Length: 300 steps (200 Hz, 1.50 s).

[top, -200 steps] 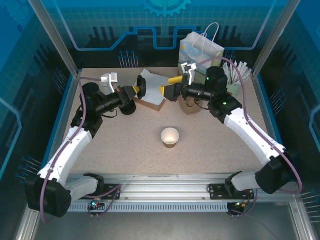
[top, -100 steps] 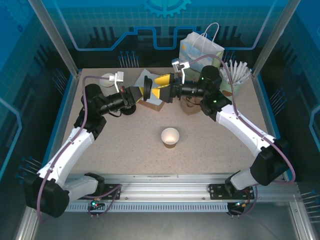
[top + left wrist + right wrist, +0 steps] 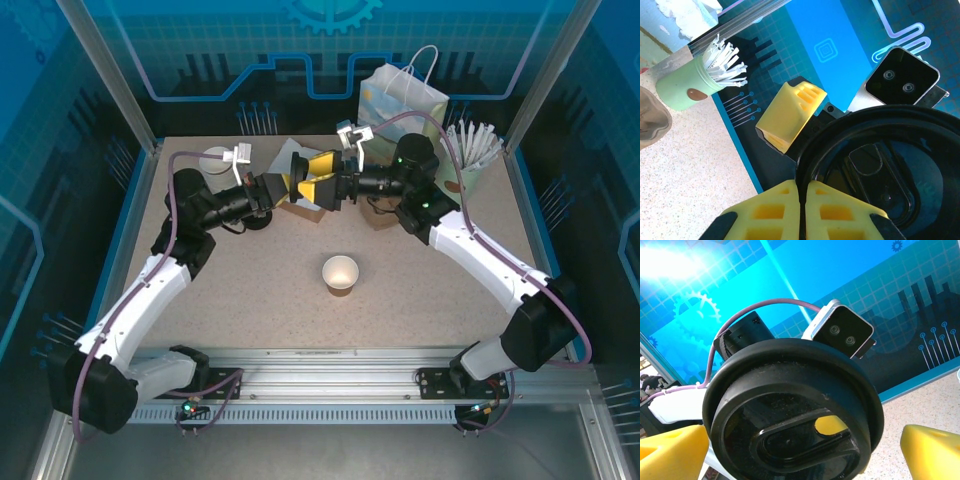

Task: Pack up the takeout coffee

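Left tool (image 3: 801, 192) pinched shut on rim of black lid (image 3: 790, 405), mid-air. Right tool (image 3: 320, 176) spread wide, straddling lid. Lidless paper cup (image 3: 340, 272) upright on counter (image 3: 250, 290).

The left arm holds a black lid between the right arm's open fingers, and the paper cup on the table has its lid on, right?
No: the top external view shows the paper cup open, with no lid. The left fingers do hold the black lid between the open right fingers.
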### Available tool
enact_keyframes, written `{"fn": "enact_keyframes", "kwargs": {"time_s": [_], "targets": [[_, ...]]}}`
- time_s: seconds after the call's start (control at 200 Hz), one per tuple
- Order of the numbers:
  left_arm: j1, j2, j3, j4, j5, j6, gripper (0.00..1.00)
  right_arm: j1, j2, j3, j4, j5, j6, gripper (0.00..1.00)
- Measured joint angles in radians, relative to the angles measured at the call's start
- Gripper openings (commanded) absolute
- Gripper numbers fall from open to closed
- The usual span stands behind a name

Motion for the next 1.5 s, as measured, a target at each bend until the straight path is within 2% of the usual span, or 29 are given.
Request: {"fn": "enact_keyframes", "kwargs": {"time_s": [0.24,0.47,0.705,0.845,1.221,1.361,1.501], "targets": [[-0.006,0.003,-0.012,0.004,0.000,-0.010,0.09,0.009,-0.005,0.000,-0.014,0.011,-0.008,0.92],[-0.011,0.004,-0.016,0.026,-0.001,-0.013,0.09,0.009,-0.009,0.000,-0.026,0.025,-0.023,0.80],[-0.011,0.009,-0.017,0.034,-0.009,-0.014,0.11,0.010,-0.017,0.002,-0.032,0.034,-0.024,0.73],[-0.012,0.010,-0.020,0.042,-0.012,-0.014,0.17,0.012,-0.021,0.002,-0.040,0.045,-0.031,0.71],[-0.013,0.017,-0.037,0.067,-0.012,-0.016,0.18,0.012,-0.026,0.002,-0.075,0.064,-0.030,0.68],[-0.014,0.021,-0.044,0.071,-0.012,-0.021,0.23,0.011,-0.026,0.002,-0.088,0.069,-0.030,0.66],[-0.014,0.028,-0.054,0.074,-0.018,-0.026,0.34,0.002,-0.030,0.002,-0.115,0.083,-0.029,0.63]]}}
